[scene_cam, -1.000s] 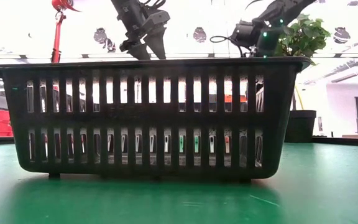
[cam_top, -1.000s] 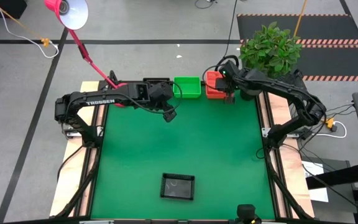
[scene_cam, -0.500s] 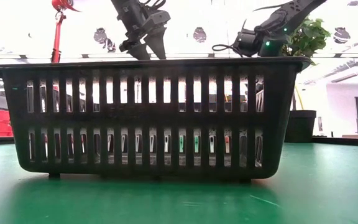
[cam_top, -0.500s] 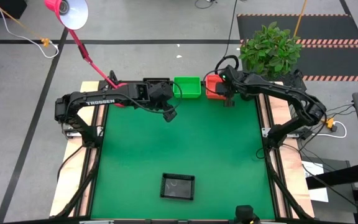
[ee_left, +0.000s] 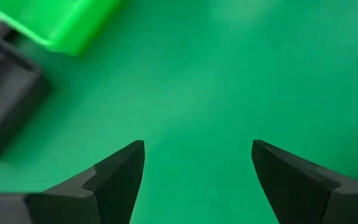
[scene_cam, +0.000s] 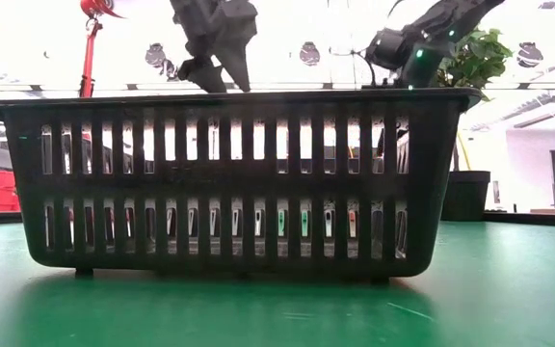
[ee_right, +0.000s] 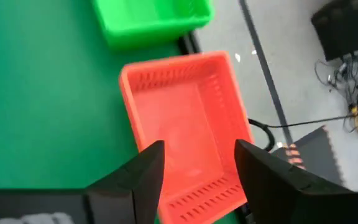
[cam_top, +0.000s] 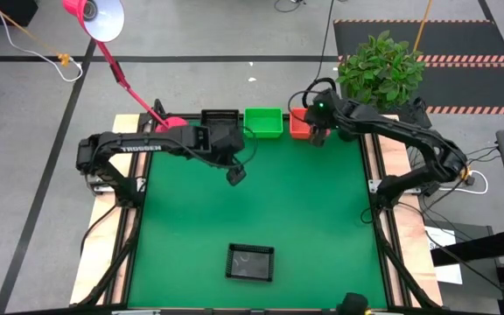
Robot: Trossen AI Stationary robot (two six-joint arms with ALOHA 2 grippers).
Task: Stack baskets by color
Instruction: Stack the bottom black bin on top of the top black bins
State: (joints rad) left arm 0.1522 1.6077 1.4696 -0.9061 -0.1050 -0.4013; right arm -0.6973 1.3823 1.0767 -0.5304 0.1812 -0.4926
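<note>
Both grippers released: right gripper (ee_right: pixel 194 168) above orange-red basket (ee_right: pixel 185 118), left gripper (ee_left: pixel 197 168) over bare mat (cam_top: pixel 304 219).

- This looks like a robot lab or test room, not a home.
- A green table (cam_top: pixel 252 210) stands alone in the middle of a big grey floor (cam_top: pixel 217 35) marked with dark tape lines.
- Two dark robot arms are fixed to the table's sides.
- Loose cables (cam_top: pixel 24 39) run across the floor.
- A pink lamp (cam_top: pixel 94 16) on a long arm leans away from the table.
- A black mat with striped warning edges (cam_top: pixel 462 44) lies nearby, next to a potted plant (cam_top: pixel 381 68).
</note>
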